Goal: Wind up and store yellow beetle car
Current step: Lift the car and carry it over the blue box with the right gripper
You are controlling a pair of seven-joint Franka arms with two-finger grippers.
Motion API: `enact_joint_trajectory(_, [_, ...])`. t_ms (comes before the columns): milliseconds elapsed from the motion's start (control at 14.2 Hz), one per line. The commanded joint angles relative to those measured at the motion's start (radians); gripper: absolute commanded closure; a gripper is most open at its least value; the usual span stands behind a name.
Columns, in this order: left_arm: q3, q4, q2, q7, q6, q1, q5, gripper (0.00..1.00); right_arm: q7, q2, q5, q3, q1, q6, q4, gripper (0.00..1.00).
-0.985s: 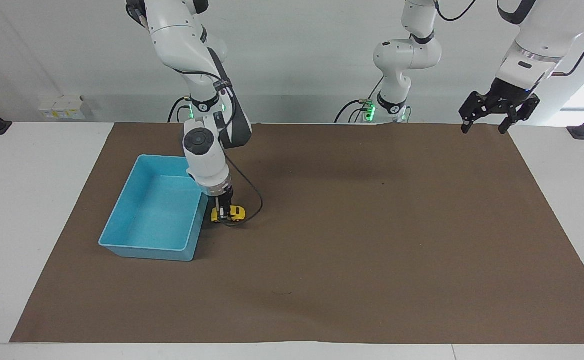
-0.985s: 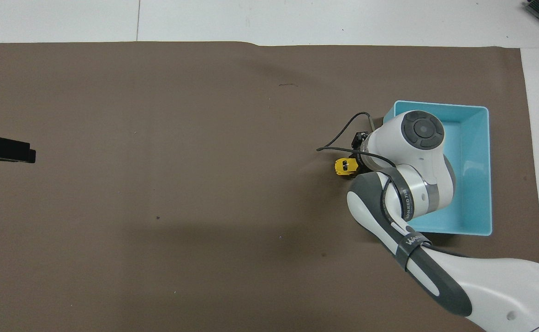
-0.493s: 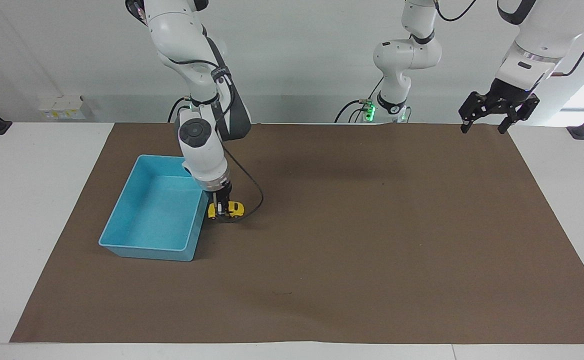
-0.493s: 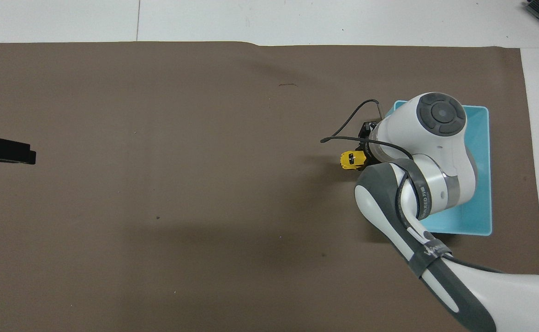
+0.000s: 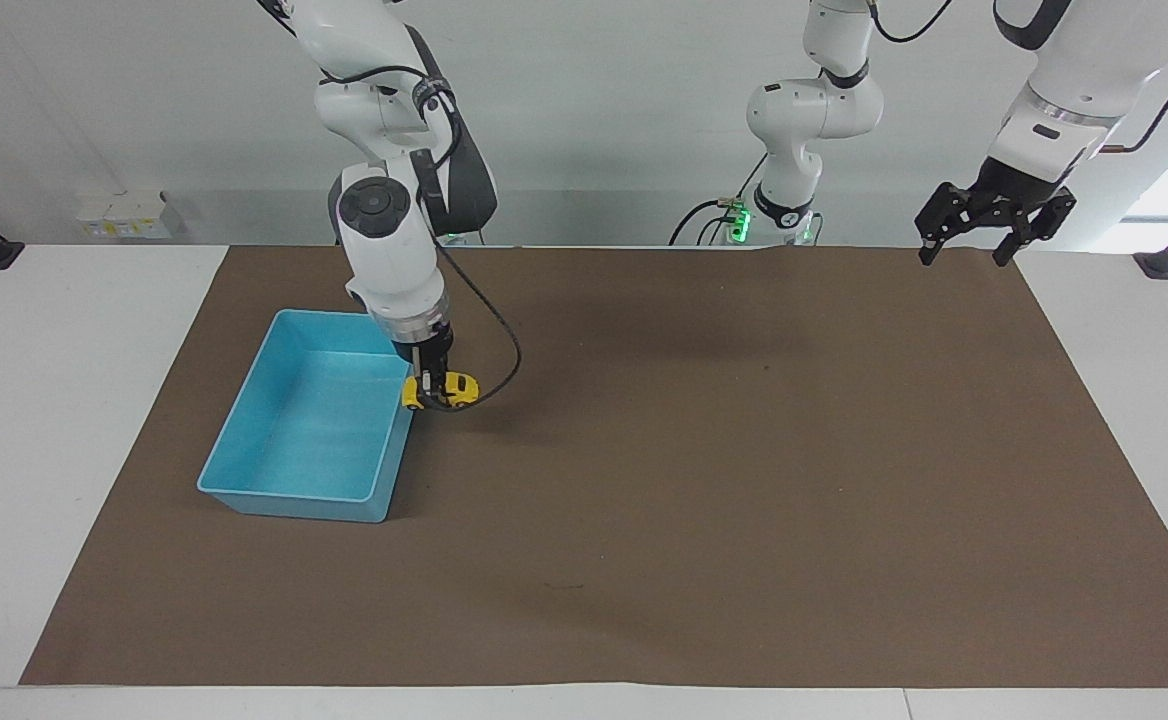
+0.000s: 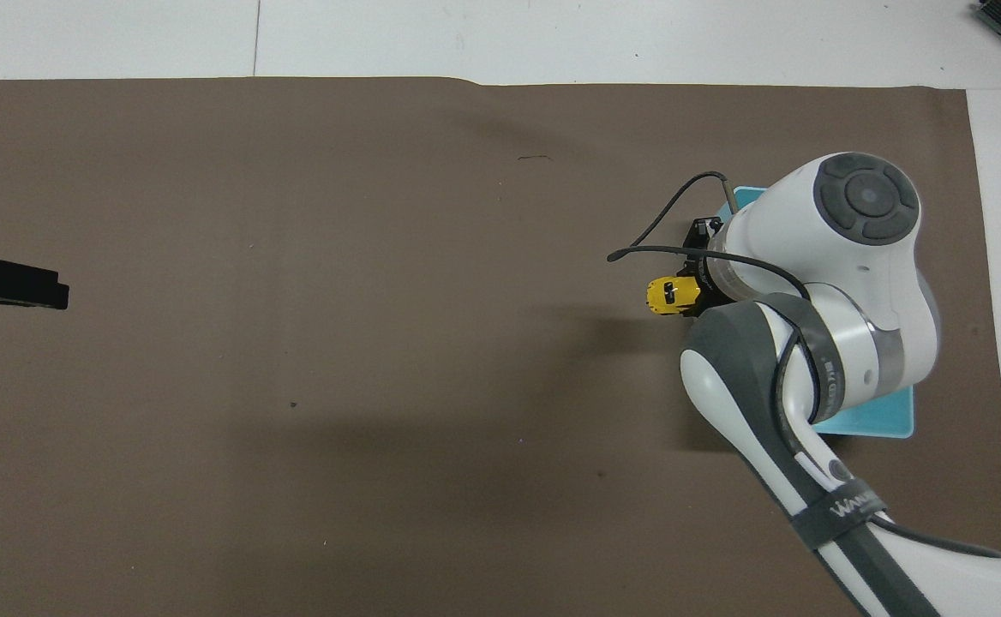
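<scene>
1. Yellow beetle car (image 5: 441,390) hangs in the air, pinched in the right tool (image 5: 432,388), whose fingers are closed on its body.
2. Seen from the facing camera, the car is lifted off the brown mat (image 5: 704,470) and sits over the rim of the blue bin (image 5: 244,470) on the side toward the middle of the counter (image 5: 74,400).
3. From overhead, the car (image 6: 670,296) shows just beside the right arm's wrist, with the right tool (image 6: 691,291) mostly hidden under the arm; only a corner of the blue bin (image 6: 878,420) shows past the arm.
4. The blue bin rests on the mat toward the right arm's end of the counter, and no object shows inside it.
5. A black cable loops out from the right arm's wrist beside the car.
6. The left tool (image 5: 969,250) hangs high over the mat at the left arm's end, well out from the robots, fingers spread apart and holding nothing; that arm waits.
7. Overhead, the left tool (image 6: 8,287) shows only as a dark tip at the picture's edge.
</scene>
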Motion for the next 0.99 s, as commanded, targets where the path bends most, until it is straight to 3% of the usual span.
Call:
enact_joint_trajectory(0, [0.000, 0.005, -0.008, 0.001, -0.009, 0.003, -0.014, 0.00, -0.092, -0.023, -0.009, 0.009, -0.019, -0.017, -0.002, 1.00])
enact_joint_trajectory(211, [-0.004, 0.005, -0.008, -0.002, -0.015, -0.005, -0.012, 0.00, -0.225, -0.028, -0.008, 0.002, -0.027, -0.038, -0.004, 1.00])
enact_joint_trajectory(915, [-0.006, 0.004, -0.009, 0.000, -0.041, -0.020, -0.014, 0.00, -0.787, -0.028, 0.046, 0.002, -0.227, -0.057, -0.021, 1.00])
